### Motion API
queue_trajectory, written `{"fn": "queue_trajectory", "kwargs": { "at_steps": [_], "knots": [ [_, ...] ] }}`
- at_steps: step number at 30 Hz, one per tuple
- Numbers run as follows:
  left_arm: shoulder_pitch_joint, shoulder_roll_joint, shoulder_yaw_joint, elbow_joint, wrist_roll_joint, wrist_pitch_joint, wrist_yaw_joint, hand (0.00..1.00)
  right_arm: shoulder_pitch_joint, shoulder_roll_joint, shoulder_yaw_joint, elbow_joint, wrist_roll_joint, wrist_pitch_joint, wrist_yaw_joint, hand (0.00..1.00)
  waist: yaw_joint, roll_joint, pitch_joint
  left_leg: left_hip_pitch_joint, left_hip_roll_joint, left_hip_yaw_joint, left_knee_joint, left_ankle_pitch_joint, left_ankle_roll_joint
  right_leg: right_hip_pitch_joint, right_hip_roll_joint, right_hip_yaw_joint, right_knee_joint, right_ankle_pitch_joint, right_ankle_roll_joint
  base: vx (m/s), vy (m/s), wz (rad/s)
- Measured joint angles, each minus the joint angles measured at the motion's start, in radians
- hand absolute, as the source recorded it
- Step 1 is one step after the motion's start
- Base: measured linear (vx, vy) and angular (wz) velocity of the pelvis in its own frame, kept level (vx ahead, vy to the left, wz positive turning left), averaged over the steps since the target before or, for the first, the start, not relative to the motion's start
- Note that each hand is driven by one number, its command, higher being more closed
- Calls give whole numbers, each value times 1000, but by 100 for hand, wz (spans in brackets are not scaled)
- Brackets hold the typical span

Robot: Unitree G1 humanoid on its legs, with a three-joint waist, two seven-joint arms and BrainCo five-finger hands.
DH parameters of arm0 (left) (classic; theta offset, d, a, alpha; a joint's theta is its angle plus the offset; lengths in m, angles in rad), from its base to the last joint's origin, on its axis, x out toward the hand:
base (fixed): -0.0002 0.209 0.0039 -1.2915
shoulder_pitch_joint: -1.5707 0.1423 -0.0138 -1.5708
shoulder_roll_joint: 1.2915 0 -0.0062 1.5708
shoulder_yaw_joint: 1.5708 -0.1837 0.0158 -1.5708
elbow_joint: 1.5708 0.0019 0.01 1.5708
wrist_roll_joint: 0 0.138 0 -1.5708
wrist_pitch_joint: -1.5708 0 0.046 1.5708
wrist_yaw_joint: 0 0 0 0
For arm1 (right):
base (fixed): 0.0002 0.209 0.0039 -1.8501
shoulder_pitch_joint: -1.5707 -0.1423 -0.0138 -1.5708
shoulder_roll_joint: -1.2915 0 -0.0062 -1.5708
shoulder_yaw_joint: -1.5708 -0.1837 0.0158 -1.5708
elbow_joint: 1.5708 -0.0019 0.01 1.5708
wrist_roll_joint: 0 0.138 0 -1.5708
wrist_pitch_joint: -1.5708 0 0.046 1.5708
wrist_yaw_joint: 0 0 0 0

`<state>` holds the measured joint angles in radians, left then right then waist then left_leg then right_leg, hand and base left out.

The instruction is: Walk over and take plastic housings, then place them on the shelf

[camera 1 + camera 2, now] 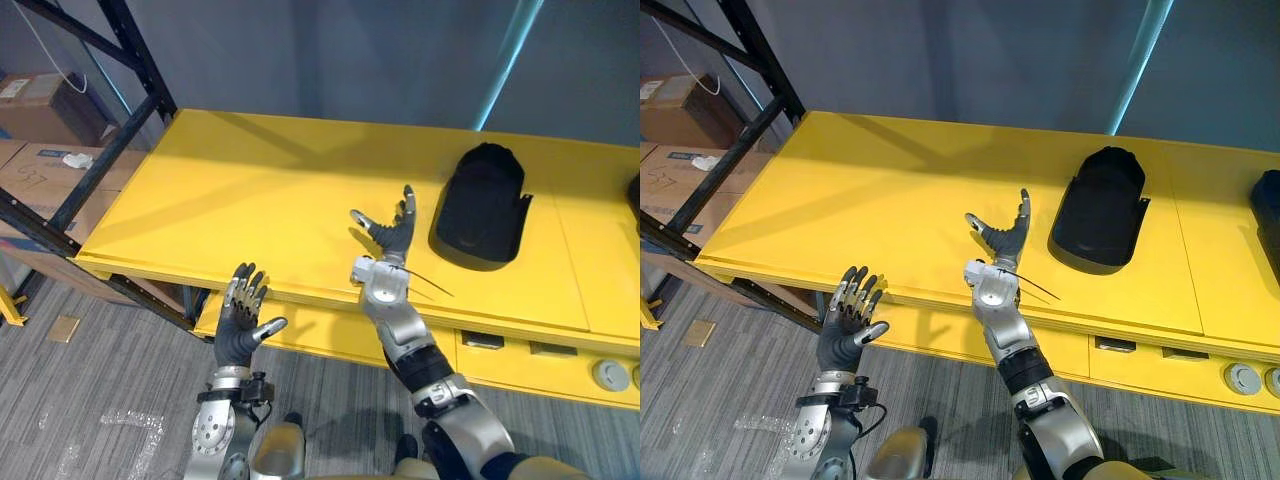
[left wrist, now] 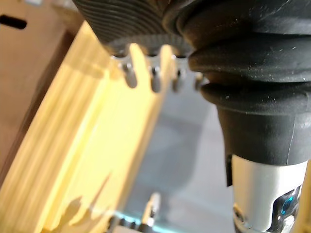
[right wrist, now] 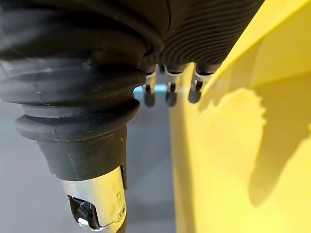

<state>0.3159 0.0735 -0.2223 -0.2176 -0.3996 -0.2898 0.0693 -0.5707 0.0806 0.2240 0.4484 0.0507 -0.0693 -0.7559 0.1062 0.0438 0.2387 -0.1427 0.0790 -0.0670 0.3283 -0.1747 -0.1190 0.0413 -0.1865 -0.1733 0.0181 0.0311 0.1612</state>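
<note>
Left hand point(image 1: 240, 325): open, fingers straight and spread, thumb out to the side, nothing in it. Held in front of the yellow shelf point(image 1: 230, 190), just off its front edge and higher than its top. Judged idle, parked clear so as not to knock the edge.

Right hand point(image 1: 393, 238): likewise open and empty, fingers straight and pointing toward the back edge, thumb splayed leftward. Over the shelf near the front edge, about midway along. Contact with the shelf top not made out.

Black plastic housing point(image 1: 480, 205): flat on the shelf just beside the right hand, toward the right end, rounded end to the back edge. Apart from the fingers, not touching. Either placed here already or next to be taken; cannot tell which. Open hand close beside it fits both readings.

Second housing point(image 1: 1268, 215): dark, cut off at the right end of the shelf, well apart from both hands. Identity judged from shape and colour only. Side by side with the first, likely to keep a row.
</note>
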Motion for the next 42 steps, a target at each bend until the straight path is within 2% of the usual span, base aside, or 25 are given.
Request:
{"fn": "queue_trajectory", "kwargs": {
  "at_steps": [7, 17, 30, 36, 42],
  "knots": [
    [-3, 0, -35, 37, -67, -1, 0, 0, 5, -11, 3, 0, -26, 0, 0, 0, -13, 18, 22, 4, 8, 27, 16, -18, 4, -6, 1, 28, 4, 0, 0, -13, 17, -11],
    [-11, 8, -76, 52, -74, 0, -3, 0, 30, -25, -2, 5, -26, 0, 37, 0, -16, 18, 27, 45, 15, 72, -15, -15, 6, -6, 1, 68, 7, 0, 1, 1, 1, -12],
    [-20, 30, -121, 62, -104, 5, -4, 0, 44, -89, -59, 4, -27, 5, 64, 0, -38, 21, 31, 80, 18, 78, -84, 22, -3, -7, 6, 73, 6, 1, -2, -2, 0, -1],
    [-20, 38, -134, 74, -140, 22, -5, 0, 53, -105, -85, 4, -24, 4, 136, 0, -39, 20, 30, 107, 18, 85, -130, 49, -7, -6, 10, 79, 6, 4, -6, -5, -4, -2],
    [-21, 38, -134, 86, -150, 38, -7, 0, 69, -120, -83, 4, 16, -44, 269, 0, -39, 19, 30, 112, 28, 94, -148, 56, -9, -8, 16, 88, 5, 5, -7, -17, -9, -4]
  ]
}}
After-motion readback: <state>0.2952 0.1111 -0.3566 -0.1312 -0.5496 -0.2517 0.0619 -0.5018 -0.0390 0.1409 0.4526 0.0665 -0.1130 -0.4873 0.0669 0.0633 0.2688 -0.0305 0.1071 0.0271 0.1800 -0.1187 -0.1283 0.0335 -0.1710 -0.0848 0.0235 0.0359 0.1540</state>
